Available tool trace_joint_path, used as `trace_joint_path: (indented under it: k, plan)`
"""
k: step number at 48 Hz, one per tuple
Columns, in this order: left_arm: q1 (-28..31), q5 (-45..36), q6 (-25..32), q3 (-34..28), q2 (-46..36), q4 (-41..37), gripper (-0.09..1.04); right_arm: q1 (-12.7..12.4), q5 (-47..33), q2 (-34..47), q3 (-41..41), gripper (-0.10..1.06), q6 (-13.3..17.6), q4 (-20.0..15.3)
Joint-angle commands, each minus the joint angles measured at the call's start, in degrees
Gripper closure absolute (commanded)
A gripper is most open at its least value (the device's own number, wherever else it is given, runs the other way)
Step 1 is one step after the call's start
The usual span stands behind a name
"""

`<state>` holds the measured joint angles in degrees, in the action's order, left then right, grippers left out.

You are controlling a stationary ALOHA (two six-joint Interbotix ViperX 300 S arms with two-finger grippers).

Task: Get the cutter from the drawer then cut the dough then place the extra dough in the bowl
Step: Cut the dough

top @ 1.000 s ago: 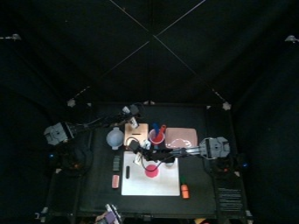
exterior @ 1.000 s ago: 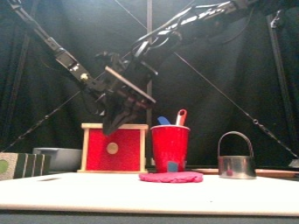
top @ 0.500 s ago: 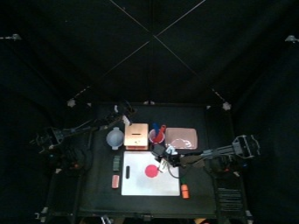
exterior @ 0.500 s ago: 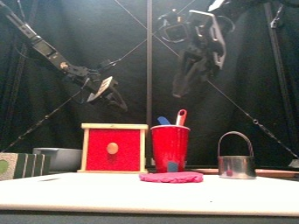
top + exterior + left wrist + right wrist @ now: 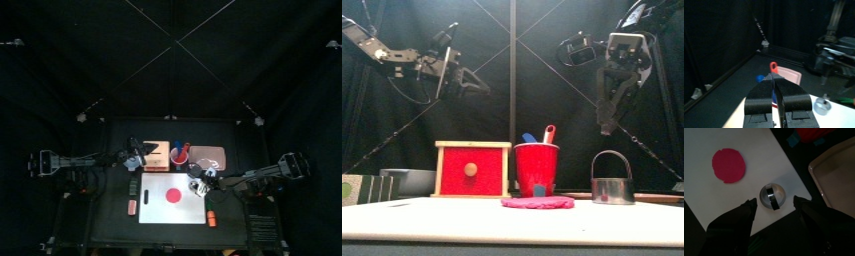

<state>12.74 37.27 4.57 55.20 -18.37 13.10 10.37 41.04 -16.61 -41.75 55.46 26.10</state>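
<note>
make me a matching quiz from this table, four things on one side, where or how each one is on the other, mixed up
1 dough
2 cutter
3 knives
4 right gripper

a open, over the cutter
b in the red cup
c flat in the middle of the board
d upright by the board's edge near the tray

Pairs: 1-c, 2-d, 3-b, 4-a

Bowl (image 5: 409,181): partly hidden behind green striped block in front view, grey, at wooden box's 9 o'clock.
Red cup (image 5: 814,132): cut by right wrist frame edge. In left wrist view it sits behind closed left gripper (image 5: 775,79), only knife handles (image 5: 773,65) showing.
Pink tray (image 5: 839,170): cropped too.
Cutter (image 5: 613,180): in top view hidden under right gripper (image 5: 201,184).
Red toy (image 5: 131,207) at white board's (image 5: 150,205) 9 o'clock, orange toy (image 5: 210,215) at 4 o'clock: too small to name.
</note>
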Motion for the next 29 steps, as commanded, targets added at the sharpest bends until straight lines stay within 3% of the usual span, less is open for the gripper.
trace_joint_path:
  k: [1,15,29]
  plan:
    - [-3.6,2.3,0.1,1.0,-1.7,1.8,0.6,0.0,-0.3,0.7,0.3,0.02,-1.2,0.0]
    - [-10.1,5.3,0.2,6.4,-2.3,6.5,0.61,-1.2,-2.1,3.1,-1.1,0.02,-6.2,0.3]
    - [-11.2,6.5,0.2,7.7,-2.3,8.6,0.61,-3.4,-6.8,6.8,-1.3,0.04,-9.1,0.2]
